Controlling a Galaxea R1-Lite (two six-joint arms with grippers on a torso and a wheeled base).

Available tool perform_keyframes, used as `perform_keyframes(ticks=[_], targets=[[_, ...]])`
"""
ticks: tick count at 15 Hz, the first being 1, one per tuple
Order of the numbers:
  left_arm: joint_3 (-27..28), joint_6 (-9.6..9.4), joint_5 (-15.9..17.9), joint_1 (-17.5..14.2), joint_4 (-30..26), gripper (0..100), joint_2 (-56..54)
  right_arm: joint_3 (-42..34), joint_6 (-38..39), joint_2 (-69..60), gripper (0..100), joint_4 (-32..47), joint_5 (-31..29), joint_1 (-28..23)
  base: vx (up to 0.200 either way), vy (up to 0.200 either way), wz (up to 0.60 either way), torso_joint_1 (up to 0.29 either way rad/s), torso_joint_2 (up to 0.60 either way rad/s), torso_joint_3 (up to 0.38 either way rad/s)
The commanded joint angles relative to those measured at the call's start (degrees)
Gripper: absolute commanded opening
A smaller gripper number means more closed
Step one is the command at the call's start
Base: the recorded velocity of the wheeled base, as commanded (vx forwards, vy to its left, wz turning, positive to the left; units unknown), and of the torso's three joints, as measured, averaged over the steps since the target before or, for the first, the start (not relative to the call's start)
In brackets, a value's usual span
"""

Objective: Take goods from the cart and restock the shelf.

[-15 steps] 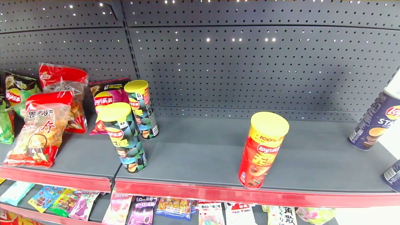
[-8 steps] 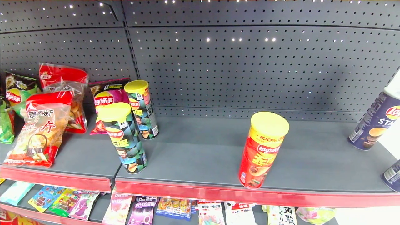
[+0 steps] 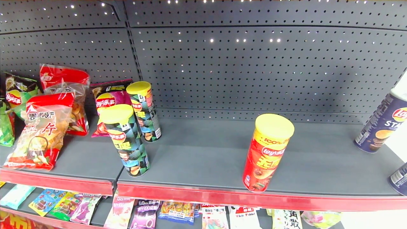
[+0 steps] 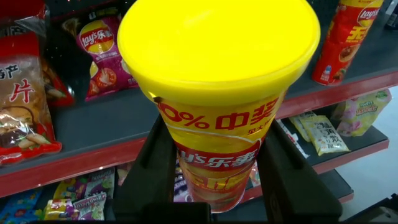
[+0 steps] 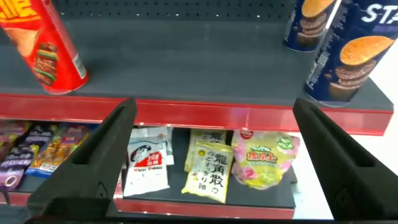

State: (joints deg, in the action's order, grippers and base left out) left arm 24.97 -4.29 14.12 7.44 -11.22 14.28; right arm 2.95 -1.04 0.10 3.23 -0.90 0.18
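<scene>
Clamping a tall red chip can with a yellow plastic lid (image 4: 217,124), the left gripper (image 4: 217,177) is holding it in the air in front of the grey metal shelf (image 4: 112,124). Its black jaws are pressing on the can's two sides below the lid, so this can is not yet standing on the shelf.

The right gripper (image 5: 211,155) is hanging before the shelf's red front strip (image 5: 205,115), with its jaws standing wide apart and nothing between them.

On the shelf board, a red chip can with a yellow lid (image 3: 267,152) is standing upright near the front edge, well apart from the other goods. To its left, two dark patterned chip cans with yellow lids (image 3: 125,143) are standing one behind the other, the rear one just beside a purple chip bag (image 3: 108,101). Farther left, two red-and-clear snack bags (image 3: 39,130) are leaning toward the grey pegboard back wall (image 3: 254,70), next to a green chip bag (image 3: 17,92). At the right end, a dark blue chip can (image 3: 380,122) is standing near the back and a second dark blue can (image 3: 399,178) is showing at the edge near the front. Flat coloured snack packets (image 3: 178,211) are lying in a row on the lower shelf.
</scene>
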Motion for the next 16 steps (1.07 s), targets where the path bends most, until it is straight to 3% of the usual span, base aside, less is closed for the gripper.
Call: perform_keyframes(ticks=[1,3,6,10,13,16], targets=[[0.43,0.42,0.03,0.03,0.05,0,0.05,-0.49,-0.11,-0.1,100,-0.33,-0.24,-0.09,0.0,0.0,0.0,0.0,0.0,0.0],[0.35,2.01,0.21,0.03,1.02,0,-0.04,-0.49,-0.02,-0.01,100,-0.59,-2.0,-0.18,0.0,0.0,0.0,0.0,0.0,0.0],[0.08,2.01,1.44,0.03,1.2,0,0.58,-2.86,2.27,0.34,100,-2.79,-1.21,-0.36,0.0,0.0,0.0,0.0,0.0,0.0],[-0.18,2.09,1.7,0.03,1.11,0,0.49,-2.86,-0.72,-0.01,100,-3.14,1.34,-0.01,0.0,0.0,0.0,0.0,0.0,0.0],[-0.27,2.09,5.13,0.03,1.11,0,-0.12,-2.95,0.68,-0.1,100,-3.23,1.52,-0.09,0.0,0.0,0.0,0.0,0.0,0.0],[-0.27,2.09,5.75,0.03,1.11,0,0.14,-2.95,0.77,-0.1,100,-3.23,1.87,-0.09,0.0,0.0,-0.2,0.002,0.0,-0.001]])
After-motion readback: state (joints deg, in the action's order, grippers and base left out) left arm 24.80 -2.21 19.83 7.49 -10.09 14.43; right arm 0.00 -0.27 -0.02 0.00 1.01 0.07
